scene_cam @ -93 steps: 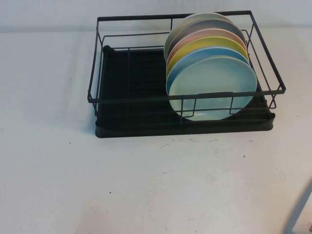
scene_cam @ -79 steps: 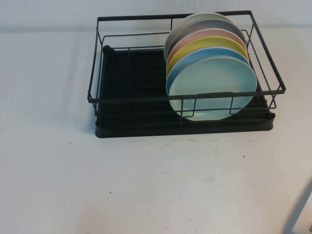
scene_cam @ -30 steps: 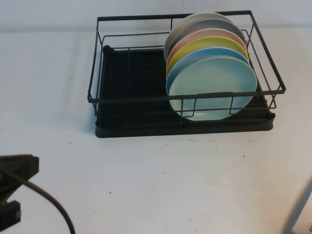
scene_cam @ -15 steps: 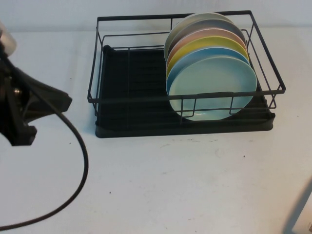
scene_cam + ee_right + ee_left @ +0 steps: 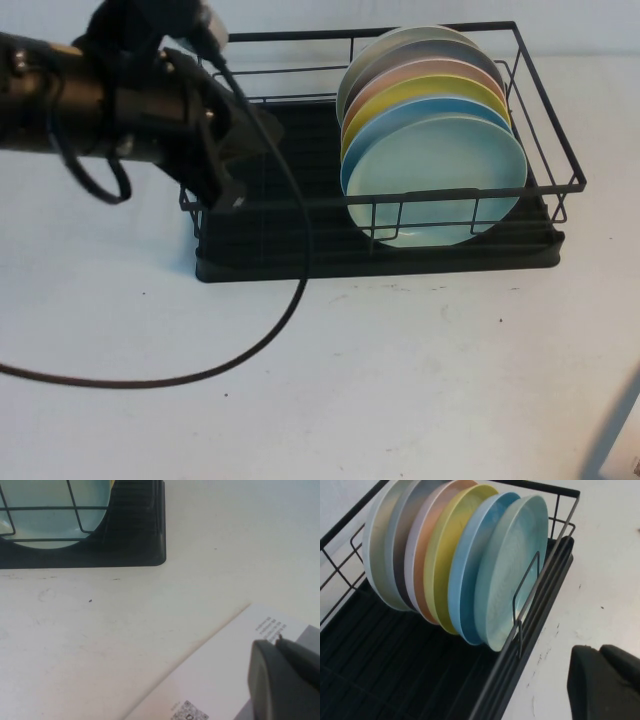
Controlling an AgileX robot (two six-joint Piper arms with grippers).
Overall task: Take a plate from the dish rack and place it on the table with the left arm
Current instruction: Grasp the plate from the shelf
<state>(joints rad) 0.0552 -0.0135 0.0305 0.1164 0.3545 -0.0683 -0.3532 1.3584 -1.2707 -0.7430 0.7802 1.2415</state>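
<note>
Early stage: nothing grasped yet. The left arm (image 5: 110, 100) reaches over the rack's (image 5: 300, 255) empty end, its left gripper (image 5: 235, 150) well short of the plate (image 5: 435, 180), which stands frontmost in the stack beyond it; jaw opening can't be told. The right gripper (image 5: 285, 680) sits parked near a paper sheet (image 5: 220, 680), state unclear. Lift and placing remain. The table (image 5: 400, 380) is white, speckled and open in front.
</note>
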